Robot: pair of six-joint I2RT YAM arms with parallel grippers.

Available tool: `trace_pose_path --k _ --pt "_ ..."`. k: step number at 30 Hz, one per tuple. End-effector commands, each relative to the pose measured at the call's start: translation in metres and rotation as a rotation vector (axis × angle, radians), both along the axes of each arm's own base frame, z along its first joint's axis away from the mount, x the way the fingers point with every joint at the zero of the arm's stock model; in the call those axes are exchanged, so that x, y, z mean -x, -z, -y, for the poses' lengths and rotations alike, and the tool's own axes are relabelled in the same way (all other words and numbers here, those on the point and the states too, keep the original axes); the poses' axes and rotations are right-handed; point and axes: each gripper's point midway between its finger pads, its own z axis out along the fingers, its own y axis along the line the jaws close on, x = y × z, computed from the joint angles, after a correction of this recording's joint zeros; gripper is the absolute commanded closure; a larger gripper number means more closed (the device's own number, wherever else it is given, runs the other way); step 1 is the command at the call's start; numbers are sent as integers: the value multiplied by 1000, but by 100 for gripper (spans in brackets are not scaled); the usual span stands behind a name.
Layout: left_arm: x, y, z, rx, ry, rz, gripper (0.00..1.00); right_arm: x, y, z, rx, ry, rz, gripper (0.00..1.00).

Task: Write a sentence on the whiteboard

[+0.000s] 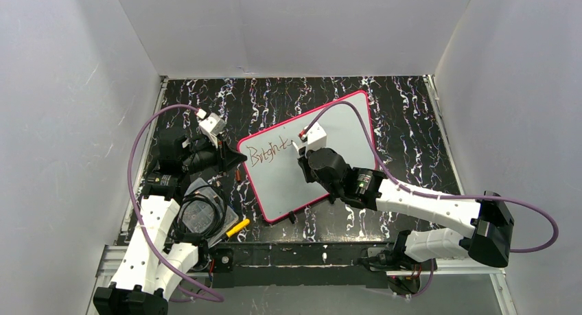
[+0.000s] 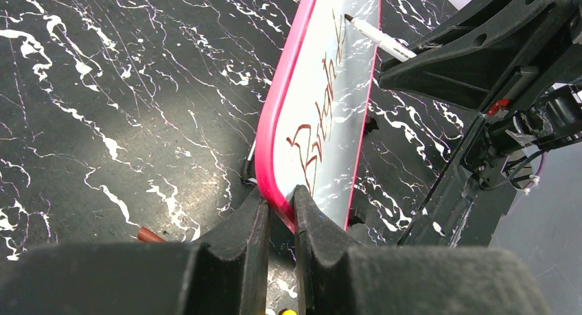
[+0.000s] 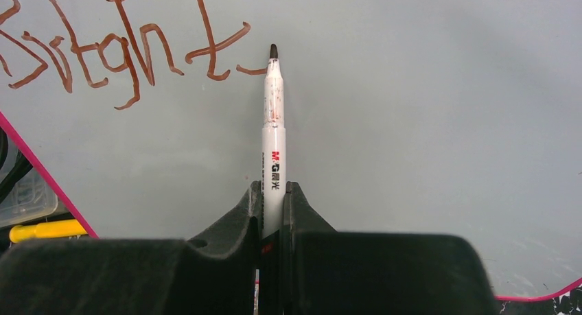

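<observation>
Obs: left gripper clamps the whiteboard by its pink rim; right gripper pinches the marker. Board judged stiff, light, slick-faced: hold by rim.

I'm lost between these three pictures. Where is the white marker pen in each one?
Top external: the marker sits near the middle, on the whiteboard, just right of the reddish lettering.
Left wrist: marker at upper right, slanting, tip at the board.
Right wrist: marker dead centre, upright, clamped in the right gripper.
Shared landmark: the reddish lettering "Bright", visible in all three.
</observation>
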Motion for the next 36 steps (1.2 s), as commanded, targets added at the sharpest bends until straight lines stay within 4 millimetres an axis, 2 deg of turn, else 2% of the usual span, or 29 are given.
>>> trace_pose_path --k 1,8,21,29,36 --pt "3 13 -3 -62 21 16 100 -4 -18 -10 -51 -17 27 99" --pt "3 13 -3 -62 21 16 100 6 0 -12 -46 -54 -25 99" --pt "4 13 -3 -62 22 15 100 12 22 -4 -16 -40 -80 99" --pt "3 13 -3 -62 21 16 100 2 16 12 8 60 -51 99" --pt "3 13 -3 -61 22 16 100 2 10 13 2 57 -39 99"
